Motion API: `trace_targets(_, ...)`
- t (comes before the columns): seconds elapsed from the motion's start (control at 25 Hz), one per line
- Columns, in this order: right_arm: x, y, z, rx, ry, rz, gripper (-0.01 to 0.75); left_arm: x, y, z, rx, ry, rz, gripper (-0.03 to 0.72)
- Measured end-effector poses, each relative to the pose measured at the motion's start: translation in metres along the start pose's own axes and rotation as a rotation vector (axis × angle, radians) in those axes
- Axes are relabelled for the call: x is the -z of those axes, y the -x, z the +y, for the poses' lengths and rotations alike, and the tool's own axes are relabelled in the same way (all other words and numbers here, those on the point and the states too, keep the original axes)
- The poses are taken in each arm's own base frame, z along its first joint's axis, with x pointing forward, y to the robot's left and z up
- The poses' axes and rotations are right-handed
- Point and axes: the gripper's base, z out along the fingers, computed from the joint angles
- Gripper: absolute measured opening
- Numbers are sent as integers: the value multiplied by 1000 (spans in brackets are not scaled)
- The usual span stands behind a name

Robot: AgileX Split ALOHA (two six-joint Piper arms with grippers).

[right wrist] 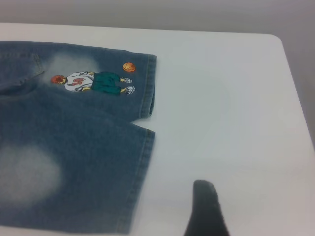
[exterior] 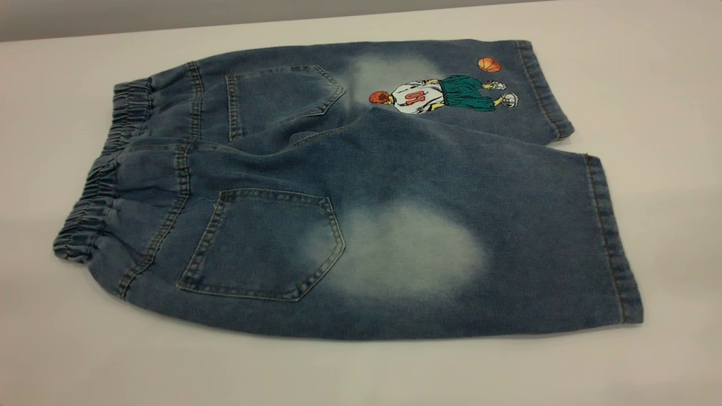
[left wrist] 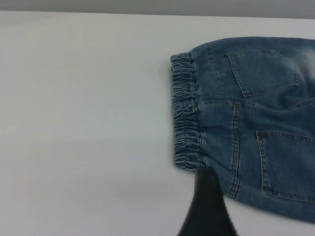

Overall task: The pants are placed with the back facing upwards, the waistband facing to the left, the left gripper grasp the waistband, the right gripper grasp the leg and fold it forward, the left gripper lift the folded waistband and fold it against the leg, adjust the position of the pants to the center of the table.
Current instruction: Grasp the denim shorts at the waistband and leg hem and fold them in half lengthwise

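The pants (exterior: 361, 192) lie flat on the table (exterior: 67, 349), back side up, spread from left to right. The waistband (exterior: 104, 175) forms the left edge — gathered and ruched, running from far to near. Bare table surface lies to its left and along the near side.

The left end effector (left wrist: 206, 206) shows only in the left wrist view, as one dark finger just beside the near end of the waistband; it is well above the cloth, and whether its fingers are apart or together cannot be told.

Two stitched back pockets (exterior: 265, 242) sit right of the waistband. The leg (exterior: 479, 242), with its pale faded oval, lies on the near side; its stitched hem (exterior: 615, 242) forms the right edge. The far leg carries the basketball-player print (exterior: 445, 95) and ends short of the near hem.

The right end effector (right wrist: 206, 211) shows only in the right wrist view — one dark finger over bare table, right of the leg hem and apart from it. Its state cannot be told. Open table continues right of the hems to the table's edge.
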Motion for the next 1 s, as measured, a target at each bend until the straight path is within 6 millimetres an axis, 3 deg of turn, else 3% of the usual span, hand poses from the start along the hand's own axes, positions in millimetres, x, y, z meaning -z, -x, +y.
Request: trace_targets(1.0,0,0,0,0,0,0,395,0,0,0,-1,0,0,467)
